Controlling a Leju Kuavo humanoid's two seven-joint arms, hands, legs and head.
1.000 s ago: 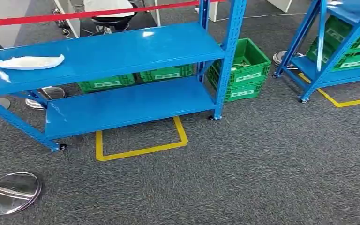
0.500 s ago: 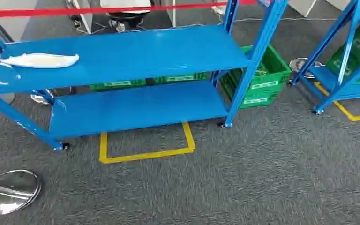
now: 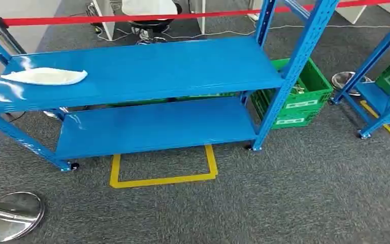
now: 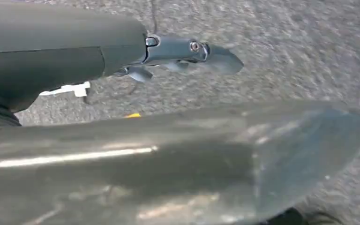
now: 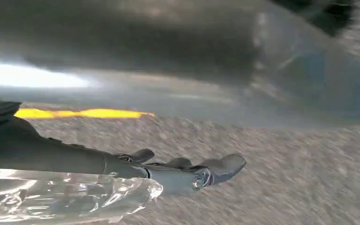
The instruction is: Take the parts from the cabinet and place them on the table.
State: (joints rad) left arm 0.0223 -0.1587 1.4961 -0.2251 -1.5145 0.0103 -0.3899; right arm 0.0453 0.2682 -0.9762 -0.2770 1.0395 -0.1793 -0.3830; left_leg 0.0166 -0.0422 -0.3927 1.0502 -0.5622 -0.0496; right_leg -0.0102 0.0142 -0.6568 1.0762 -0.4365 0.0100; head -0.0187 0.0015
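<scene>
Facing blue rack, white part on upper shelf at ten o'clock.

Nearest, left hand [image 4: 178, 54] and right hand [image 5: 187, 171] hanging over grey carpet, fingers [image 5: 225, 165] loosely extended, holding nothing. Ahead at twelve o'clock, yellow floor marking [image 3: 163, 168] under the blue rack [image 3: 147, 68]; white part [image 3: 44, 76] lying flat near the shelf's left end. Farther, at two o'clock, green crates [image 3: 299, 96]. Risks, as a judgement: stopping off the marking, leaving the part at a long sideways reach; thin flat part sliding rather than lifting; arm clipping an upright.
</scene>
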